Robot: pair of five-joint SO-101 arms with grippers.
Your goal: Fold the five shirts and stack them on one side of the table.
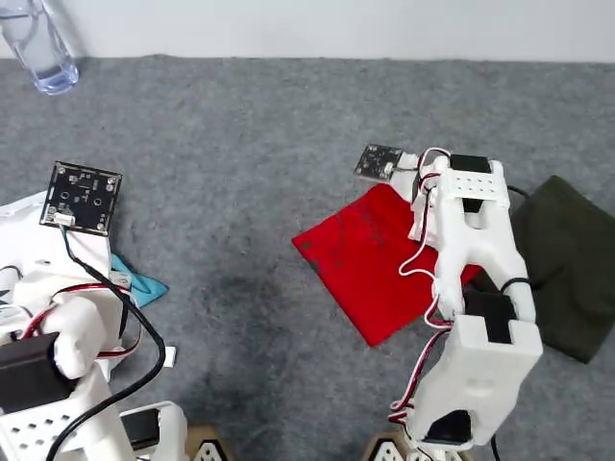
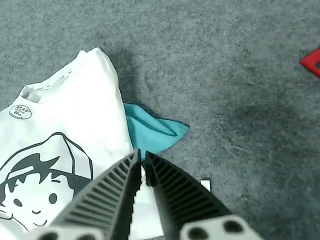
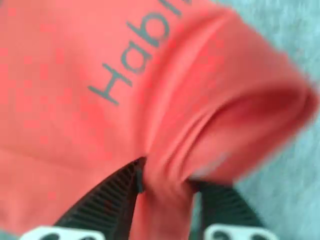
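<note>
A red shirt (image 1: 365,254) lies right of the table's middle, partly folded. My right gripper (image 3: 167,185) is opening around a raised fold of this red shirt (image 3: 100,75) at its far edge, and its arm (image 1: 471,279) stretches over the cloth. At the left edge lies a white shirt (image 2: 60,130) with a cartoon print, on top of a teal shirt (image 2: 152,132) whose corner sticks out. My left gripper (image 2: 141,156) hovers shut just above them, holding nothing. A dark green shirt (image 1: 567,259) lies folded flat at the far right.
A clear water bottle (image 1: 38,48) stands at the back left corner. A small white tag (image 2: 205,186) lies on the grey carpet-like tabletop (image 1: 240,144) near the left arm. The table's middle and back are open grey surface.
</note>
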